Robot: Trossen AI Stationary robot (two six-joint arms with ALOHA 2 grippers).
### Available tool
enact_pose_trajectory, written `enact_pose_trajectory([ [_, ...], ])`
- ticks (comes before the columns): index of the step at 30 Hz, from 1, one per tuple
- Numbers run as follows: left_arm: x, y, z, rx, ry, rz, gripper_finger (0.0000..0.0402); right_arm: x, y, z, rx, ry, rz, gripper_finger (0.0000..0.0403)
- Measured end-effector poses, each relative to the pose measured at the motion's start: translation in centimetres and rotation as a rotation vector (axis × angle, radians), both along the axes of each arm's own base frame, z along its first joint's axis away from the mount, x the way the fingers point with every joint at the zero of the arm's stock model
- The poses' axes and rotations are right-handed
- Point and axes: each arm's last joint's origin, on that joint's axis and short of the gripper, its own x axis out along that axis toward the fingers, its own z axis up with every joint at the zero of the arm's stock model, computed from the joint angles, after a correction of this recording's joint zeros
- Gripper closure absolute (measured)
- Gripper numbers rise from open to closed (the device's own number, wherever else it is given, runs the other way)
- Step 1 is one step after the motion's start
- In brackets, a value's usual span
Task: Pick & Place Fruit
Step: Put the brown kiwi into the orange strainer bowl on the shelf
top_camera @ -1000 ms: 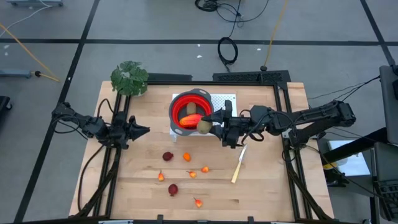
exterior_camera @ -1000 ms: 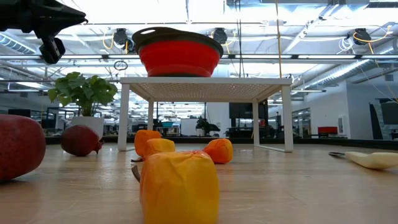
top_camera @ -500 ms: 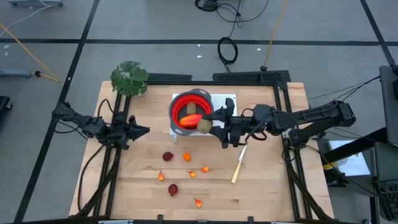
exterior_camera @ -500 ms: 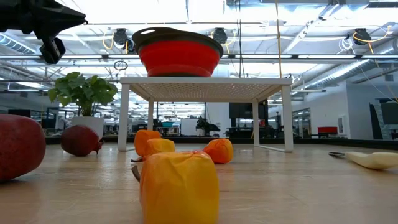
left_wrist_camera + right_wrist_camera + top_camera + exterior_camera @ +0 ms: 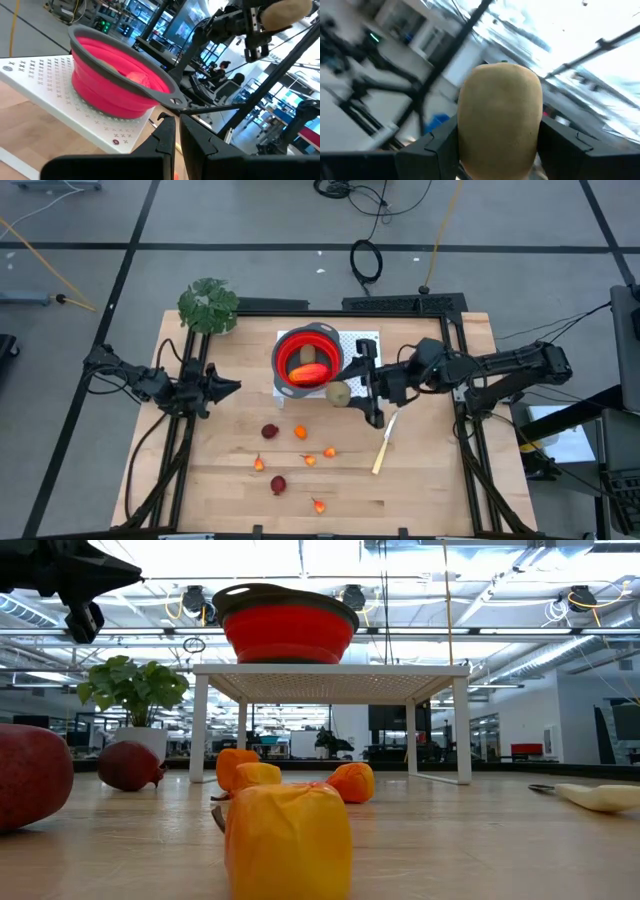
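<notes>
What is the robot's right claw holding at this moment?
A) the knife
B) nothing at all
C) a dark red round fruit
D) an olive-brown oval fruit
D: the right gripper has its two dark fingers clamped on either side of an olive-brown oval fruit, and from above that fruit sits at the gripper's tip beside the red bowl, while the knife lies on the table.

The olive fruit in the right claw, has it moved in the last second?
Yes. The olive fruit, gripped in the right claw, has shifted from over the red bowl's rim to just outside it, toward the knife.
</notes>
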Motion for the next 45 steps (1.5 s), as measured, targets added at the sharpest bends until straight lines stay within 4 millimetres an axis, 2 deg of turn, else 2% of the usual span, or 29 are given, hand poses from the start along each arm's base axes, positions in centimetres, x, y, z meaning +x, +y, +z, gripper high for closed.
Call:
enact_pose_trajectory([
  [13, 0.0, 0.0, 0.0, -0.008, -0.003, 0.001, 0.0378, -1.8, -1.9, 2.4, 0.201, -0.018, 0.547, 0.0195],
  [21, 0.0, 0.0, 0.0, -0.005, -0.003, 0.002, 0.0378, -3.7, -2.2, 3.8, 0.210, -0.034, 0.784, 0.0195],
  [28, 0.0, 0.1, 0.0, -0.005, -0.001, 0.042, 0.0378, -5.0, -2.0, 4.5, 0.172, -0.096, 0.871, 0.0195],
  [45, 0.0, 0.1, 0.0, 0.039, 0.006, 0.047, 0.0378, -5.0, -2.1, 4.6, 0.195, -0.120, 0.858, 0.0195],
])
